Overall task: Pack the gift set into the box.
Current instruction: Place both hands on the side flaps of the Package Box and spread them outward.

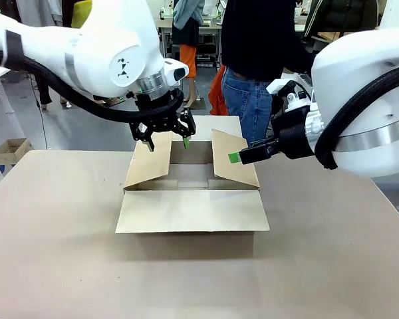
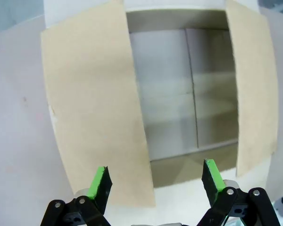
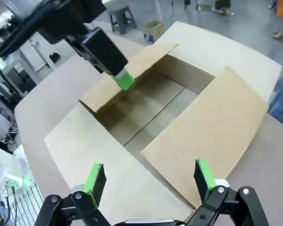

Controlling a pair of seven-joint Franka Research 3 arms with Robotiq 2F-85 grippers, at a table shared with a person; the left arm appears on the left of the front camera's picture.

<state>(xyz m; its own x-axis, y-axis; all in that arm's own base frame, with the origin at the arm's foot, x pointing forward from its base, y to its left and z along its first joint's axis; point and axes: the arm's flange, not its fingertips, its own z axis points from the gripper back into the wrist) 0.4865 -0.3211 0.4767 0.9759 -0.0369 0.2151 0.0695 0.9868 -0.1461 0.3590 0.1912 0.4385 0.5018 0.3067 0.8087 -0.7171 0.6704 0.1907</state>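
1. Sitting at the middle of the table point(image 1: 66, 252), the box point(image 1: 189, 154) is seen with all four flaps open.
2. At 6 o'clock of the opening, the near flap point(image 1: 193, 211) is spread out above the table. The far flap point(image 1: 216, 123) is spread away at 12 o'clock.
3. The left flap point(image 1: 149, 163) at 9 o'clock and the right flap point(image 1: 241, 174) at 3 o'clock are raised and slant inward.
4. The left gripper point(image 1: 167, 142) is held just above the top edge of the left flap, at about 10 o'clock of the opening. Its fingers are spread and nothing is gripped.
5. In the left wrist view, one pad point(image 2: 99, 181) of the left gripper point(image 2: 154, 169) is seen over the left flap and the other point(image 2: 211, 174) over the rim of the opening.
6. The right gripper point(image 1: 235, 157) is placed at 3 o'clock, against the right flap's outer face, pointing toward 9 o'clock. Whether contact is made cannot be told.
7. In the right wrist view, the right gripper point(image 3: 148, 165) is shown with its fingers wide apart and unloaded, with the right flap below them.
8. A bare cardboard floor with a centre seam point(image 2: 191, 94) is seen inside the box.
9. A person point(image 1: 253, 100) in a dark top and blue jeans is seen standing at 12 o'clock, just behind the table.
10. A smaller brown carton point(image 1: 10, 149) is seen on the floor, off the table toward 9 o'clock.
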